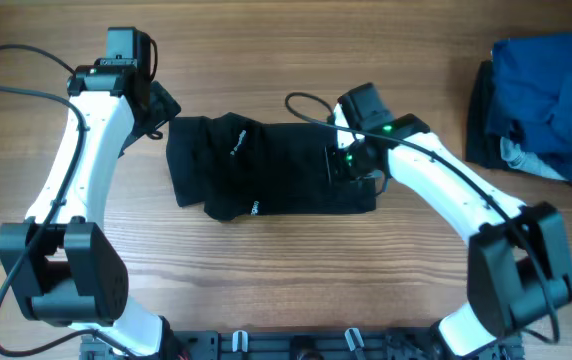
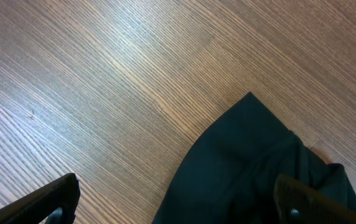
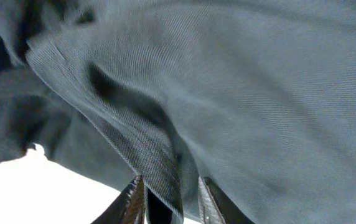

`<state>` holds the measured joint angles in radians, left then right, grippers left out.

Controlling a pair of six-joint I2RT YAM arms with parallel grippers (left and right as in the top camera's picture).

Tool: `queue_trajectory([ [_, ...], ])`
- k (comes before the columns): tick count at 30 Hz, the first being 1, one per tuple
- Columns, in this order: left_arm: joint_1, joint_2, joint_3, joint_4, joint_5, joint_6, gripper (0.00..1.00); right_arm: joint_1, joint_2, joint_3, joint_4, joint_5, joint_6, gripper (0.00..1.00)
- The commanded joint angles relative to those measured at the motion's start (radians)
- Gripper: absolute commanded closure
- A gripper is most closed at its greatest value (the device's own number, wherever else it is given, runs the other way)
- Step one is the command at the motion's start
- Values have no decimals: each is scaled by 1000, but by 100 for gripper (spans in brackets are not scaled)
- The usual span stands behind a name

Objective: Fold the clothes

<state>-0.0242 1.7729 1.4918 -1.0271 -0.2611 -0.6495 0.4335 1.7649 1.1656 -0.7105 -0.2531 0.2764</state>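
Note:
A black garment (image 1: 266,165) lies partly folded in the middle of the wooden table. My left gripper (image 1: 161,115) hovers at its upper left corner, open and empty. In the left wrist view the two fingers (image 2: 178,186) stand wide apart, with the garment's corner (image 2: 252,168) between them and under the right finger. My right gripper (image 1: 351,165) sits on the garment's right part. In the right wrist view its fingers (image 3: 168,196) are pinched on a hemmed fold of the dark cloth (image 3: 240,81), which fills the frame.
A pile of blue clothes (image 1: 551,105) lies at the table's far right edge. A black cable (image 1: 311,105) loops above the right wrist. Bare wood (image 1: 266,280) lies in front of the garment and to the left (image 2: 103,81).

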Motion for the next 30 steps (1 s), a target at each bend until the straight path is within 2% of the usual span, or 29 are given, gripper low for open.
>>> queue_trajectory([
  [1,1,-18,2,3,-5,-10,0,65,30,-12,-5,-36,-67,73],
  [7,1,-18,2,3,3,-10,0,159,30,-12,-10,-61,-127,72],
  [12,1,-18,2,3,10,-10,0,151,29,9,11,-58,-128,75],
  [16,1,-18,2,-10,20,-10,0,112,11,109,-2,-58,-143,73],
  [18,1,-17,-1,-35,57,21,0,68,-8,179,-18,-55,-146,64],
  [20,2,-13,-26,-39,119,117,0,17,-30,229,-26,-40,-146,46],
  [21,4,-10,-40,-39,138,131,0,-3,-36,240,-31,-32,-146,42],
  [24,19,-5,-101,-21,182,182,0,-53,-37,248,-53,-31,-155,37],
  [30,53,-5,-269,105,323,359,4,-117,-37,248,-107,-31,-192,34],
])
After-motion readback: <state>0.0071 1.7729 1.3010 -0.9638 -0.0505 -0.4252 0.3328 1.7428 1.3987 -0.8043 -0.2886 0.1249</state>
